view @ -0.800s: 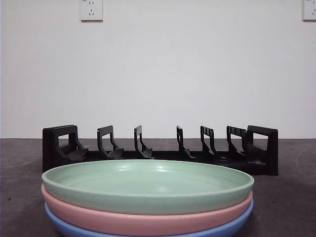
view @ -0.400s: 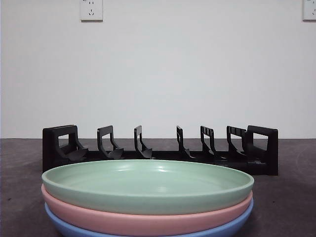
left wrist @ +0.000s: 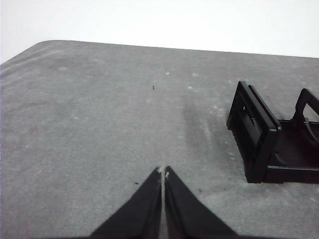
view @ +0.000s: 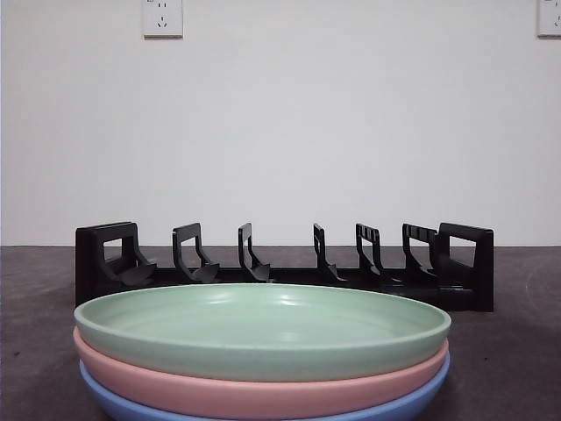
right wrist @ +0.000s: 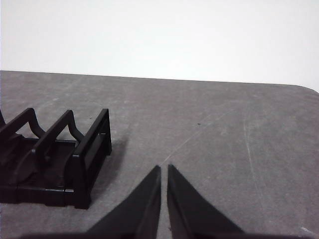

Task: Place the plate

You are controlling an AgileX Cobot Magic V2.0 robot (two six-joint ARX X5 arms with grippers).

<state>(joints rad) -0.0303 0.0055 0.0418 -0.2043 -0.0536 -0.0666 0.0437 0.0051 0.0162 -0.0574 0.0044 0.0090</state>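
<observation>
Green plate (view: 263, 329) topping stack, black rack (view: 285, 263) behind, apart

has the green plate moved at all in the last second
No. The green plate sits on top of the pink plate, its rim at the same spot below the black rack as in both earlier front views.
</observation>
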